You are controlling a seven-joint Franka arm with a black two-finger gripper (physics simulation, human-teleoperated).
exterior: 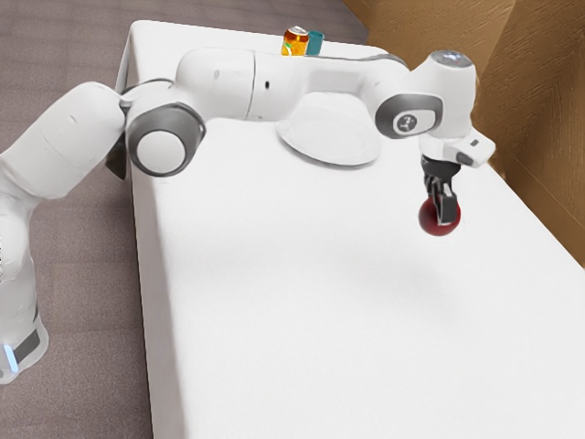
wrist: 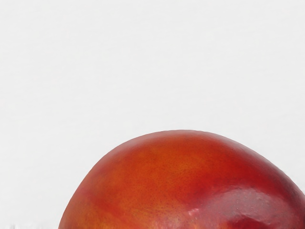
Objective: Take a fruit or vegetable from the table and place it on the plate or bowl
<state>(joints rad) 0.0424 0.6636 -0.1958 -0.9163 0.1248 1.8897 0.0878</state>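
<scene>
the white table point(exterior: 320, 347) spreads under and all around the claw, and in the wrist view its bare top lies beyond the fruit. the white franka arm point(exterior: 228, 87) comes in from the exterior view's left, and its hand points straight down. a white plate point(exterior: 334, 137) lies on the table back from the claw, toward the exterior view's left, partly behind the forearm and well apart from the fruit. the red-orange fruit point(exterior: 428, 221) point(wrist: 190, 186), round and smooth-skinned, sits right at the claw's tips, directly below the hand. whether it rests on the tabletop or hangs just above it cannot be told. the black claw point(exterior: 441, 212) is clamped on this fruit, one dark finger running down its near face and the other on its far side. far behind the claw, at the table's back edge, an orange can point(exterior: 294, 41) and a teal cup point(exterior: 315, 42) stand just beside each other.
</scene>
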